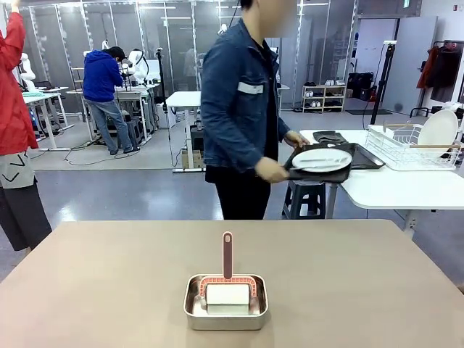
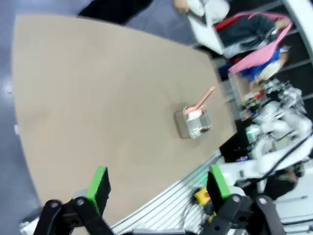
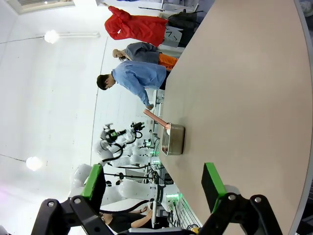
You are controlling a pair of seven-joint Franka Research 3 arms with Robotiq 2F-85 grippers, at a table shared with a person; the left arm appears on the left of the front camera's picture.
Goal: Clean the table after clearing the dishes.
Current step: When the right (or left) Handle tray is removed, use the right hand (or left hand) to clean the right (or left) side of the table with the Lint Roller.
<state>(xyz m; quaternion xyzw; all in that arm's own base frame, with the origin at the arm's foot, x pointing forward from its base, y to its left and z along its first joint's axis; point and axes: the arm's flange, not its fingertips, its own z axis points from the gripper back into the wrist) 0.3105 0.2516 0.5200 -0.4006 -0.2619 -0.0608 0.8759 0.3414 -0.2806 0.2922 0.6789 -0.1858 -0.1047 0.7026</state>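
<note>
A small rectangular steel pan is sitting on the large matte beige-brown tabletop, close to the tabletop's edge. A pink-handled brush is resting in the pan, its handle sticking out past the rim. The right gripper is hovering well apart from the pan, its green-padded black fingers spread wide. Beyond the pan, a person in a light blue shirt and a person in a red jacket are appearing sideways.

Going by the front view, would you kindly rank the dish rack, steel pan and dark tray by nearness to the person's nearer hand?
1. The dark tray: gripped by that hand.
2. The dish rack: to its right, on the white table.
3. The steel pan: across the beige table, near the robot's side.
</note>
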